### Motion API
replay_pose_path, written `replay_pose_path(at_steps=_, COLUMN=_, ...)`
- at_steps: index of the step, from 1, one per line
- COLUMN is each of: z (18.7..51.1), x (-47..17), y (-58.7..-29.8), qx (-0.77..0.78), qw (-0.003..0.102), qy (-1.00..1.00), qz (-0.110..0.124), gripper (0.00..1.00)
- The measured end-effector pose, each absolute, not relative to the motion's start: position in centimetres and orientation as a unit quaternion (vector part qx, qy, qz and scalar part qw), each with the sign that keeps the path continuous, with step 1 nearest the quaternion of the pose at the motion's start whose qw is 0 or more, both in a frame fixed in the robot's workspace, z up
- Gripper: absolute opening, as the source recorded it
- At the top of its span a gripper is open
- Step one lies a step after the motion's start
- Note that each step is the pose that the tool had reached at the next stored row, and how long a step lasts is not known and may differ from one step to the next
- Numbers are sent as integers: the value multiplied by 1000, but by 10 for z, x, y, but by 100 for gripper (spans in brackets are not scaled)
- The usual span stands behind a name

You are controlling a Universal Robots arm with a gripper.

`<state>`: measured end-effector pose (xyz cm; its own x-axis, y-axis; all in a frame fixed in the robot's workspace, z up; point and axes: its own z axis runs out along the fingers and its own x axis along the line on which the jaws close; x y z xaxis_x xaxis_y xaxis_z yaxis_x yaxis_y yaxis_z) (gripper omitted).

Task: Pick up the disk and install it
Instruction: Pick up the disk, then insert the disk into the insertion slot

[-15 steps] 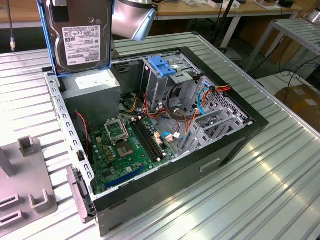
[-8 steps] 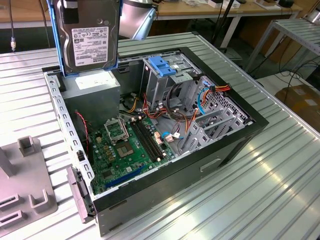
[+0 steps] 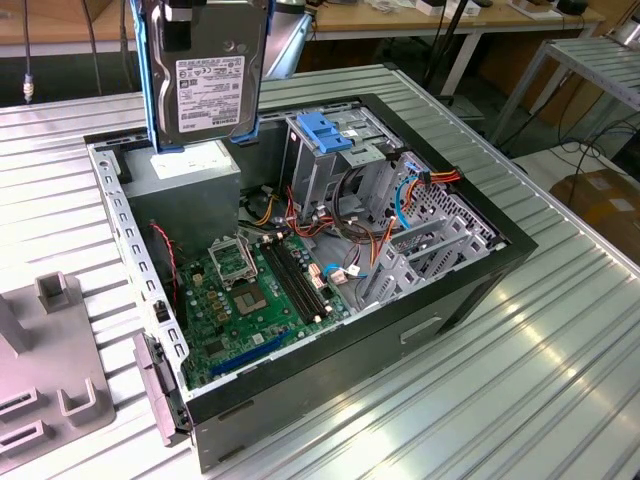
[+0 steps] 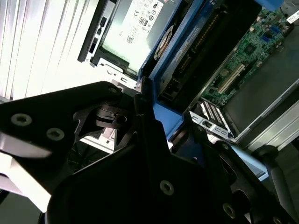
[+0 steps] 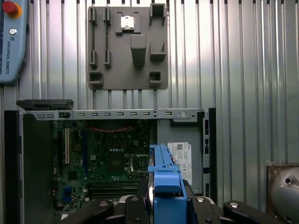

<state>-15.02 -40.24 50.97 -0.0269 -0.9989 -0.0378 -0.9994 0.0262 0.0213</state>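
Disk: the disk hangs upright in the air over the open computer case, above its grey box.
Gripper: the gripper is clamped on the disk's blue bracket.
Around: a cage with a blue handle stands just beside the disk; the motherboard lies below it; a grey fixture plate sits on the counter near the case.
Cut off: the disk's top runs past the upper edge of the exterior view.

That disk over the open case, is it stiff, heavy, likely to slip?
Probably rigid: the disk is a flat metal slab, hanging upright without sagging. Likely heavy for its size. Its blue bracket looks smooth, so it might slip in the pincer.
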Motion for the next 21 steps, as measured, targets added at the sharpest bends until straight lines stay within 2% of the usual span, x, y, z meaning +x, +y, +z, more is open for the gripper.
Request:
replay_pose_path(at_steps=13, z=510, x=-150, y=-404, qx=-698, qw=6, qy=716, qz=21, gripper=37)
replay_pose_path(at_steps=21, z=510, x=-149, y=-418, qx=-697, qw=6, qy=716, qz=21, gripper=37)
